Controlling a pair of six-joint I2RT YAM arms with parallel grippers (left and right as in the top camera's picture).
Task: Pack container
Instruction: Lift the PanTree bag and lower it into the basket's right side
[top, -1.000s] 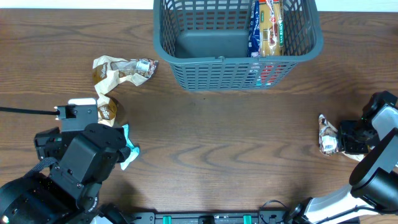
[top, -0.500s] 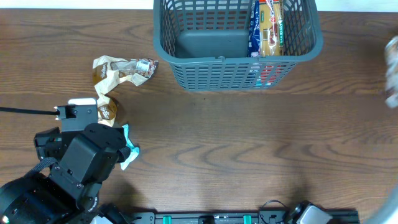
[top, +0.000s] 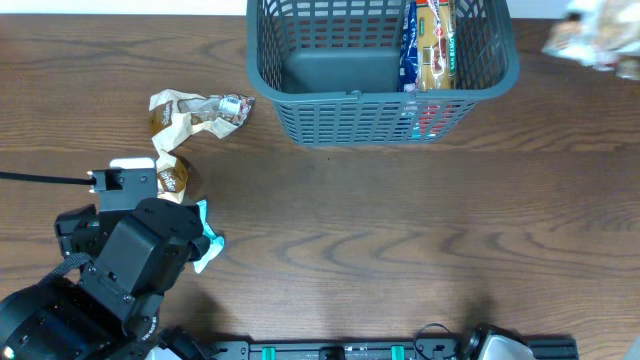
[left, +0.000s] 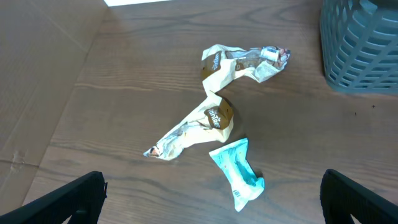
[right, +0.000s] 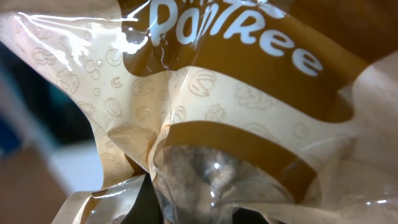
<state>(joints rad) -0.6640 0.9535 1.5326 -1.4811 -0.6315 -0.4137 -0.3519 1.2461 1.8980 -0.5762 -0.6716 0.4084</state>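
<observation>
The container (top: 380, 118), a dark grey slotted basket, stands at the back centre and holds snack packets (top: 430, 45) at its right end. Its corner shows in the left wrist view (left: 364, 50). My right gripper is off the table at the far right and holds a cream-and-brown snack packet (top: 590, 40), blurred, right of the basket. That packet (right: 205, 124) fills the right wrist view and hides the fingers. My left gripper (left: 214, 202) is open and empty above a teal packet (left: 239, 174). Two cream-brown packets (left: 214, 115) lie beyond it.
On the left of the table lie the crumpled cream-brown packets (top: 195, 112) and the teal packet (top: 207, 240), partly under my left arm (top: 130, 265). A cable runs off to the left edge.
My right gripper has lifted the cream-brown packet off the table at the right and swung it up toward the back, right of the basket. The left arm has not moved.
</observation>
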